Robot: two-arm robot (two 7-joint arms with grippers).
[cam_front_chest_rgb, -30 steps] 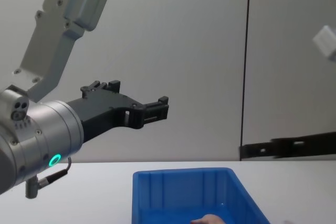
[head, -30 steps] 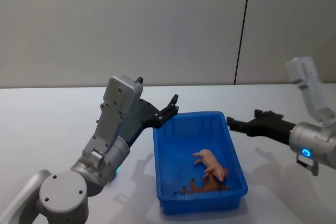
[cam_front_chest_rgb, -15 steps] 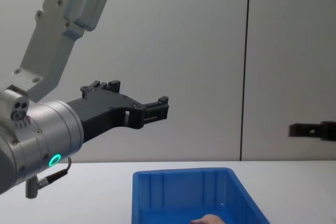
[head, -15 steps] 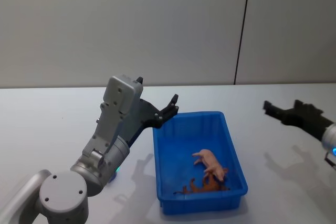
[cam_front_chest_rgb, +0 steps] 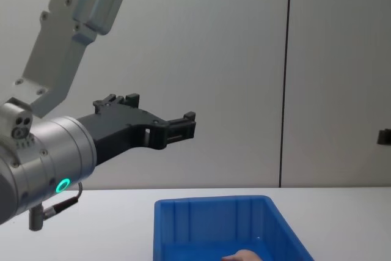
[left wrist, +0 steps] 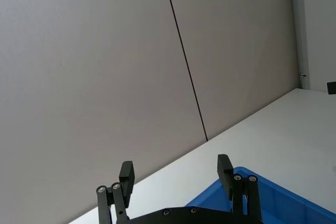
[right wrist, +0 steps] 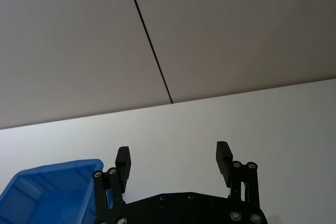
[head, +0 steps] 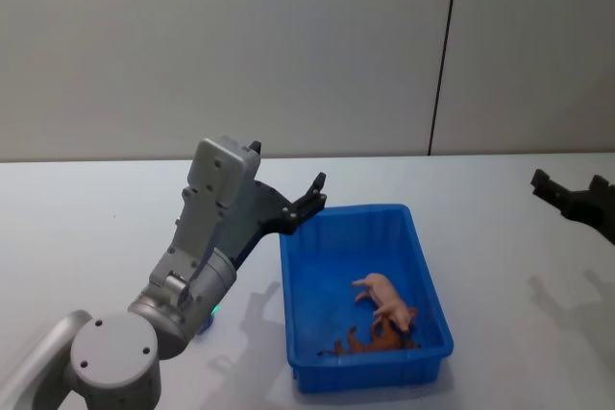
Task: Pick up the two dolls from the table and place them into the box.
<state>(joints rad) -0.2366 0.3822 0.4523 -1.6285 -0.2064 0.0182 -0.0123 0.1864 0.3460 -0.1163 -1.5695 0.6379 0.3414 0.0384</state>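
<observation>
1. Desk (head: 96, 208): white and plain, spanning the lower half of the head view. Grey wall (head: 240, 45) behind, with a dark vertical seam (head: 444, 45) right of centre.
2. Box (head: 286, 304): blue, lower centre. Pink doll (head: 386, 297) and brown doll (head: 370, 341) lie inside, close together, toward its lower right corner.
3. Left claw (head: 315, 194): fingers apart, raised by the box's upper left corner.
4. Right claw (head: 572, 194): fingers apart, at the right edge, well apart from the box, with bare desk between.

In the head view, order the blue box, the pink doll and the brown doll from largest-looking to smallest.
1. blue box, by far.
2. pink doll and brown doll: about alike, too close to rank.
</observation>
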